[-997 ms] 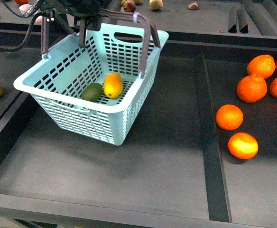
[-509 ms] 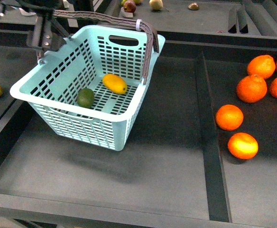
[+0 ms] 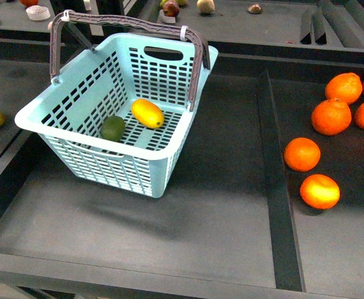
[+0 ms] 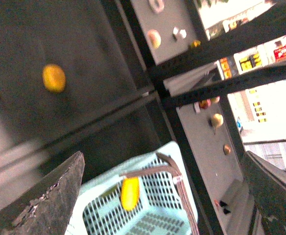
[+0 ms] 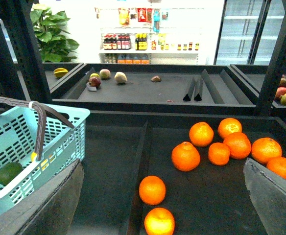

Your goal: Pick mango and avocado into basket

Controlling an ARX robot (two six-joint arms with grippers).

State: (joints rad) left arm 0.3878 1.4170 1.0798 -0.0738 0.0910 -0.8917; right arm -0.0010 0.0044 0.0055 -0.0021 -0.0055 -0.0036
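The basket (image 3: 116,124) sits on the dark counter (image 3: 207,212), handle up, with the mango (image 3: 148,113) and the avocado (image 3: 113,128) lying just beside each other on its slotted floor. The left hand (image 4: 162,196) has drawn back from the basket with its fingers (image 4: 50,196) spread wide, holding nothing; the mango shows ahead of it. The right hand (image 5: 162,205) is also spread and empty, the oranges (image 5: 221,144) ahead of it and the basket off to its left side.
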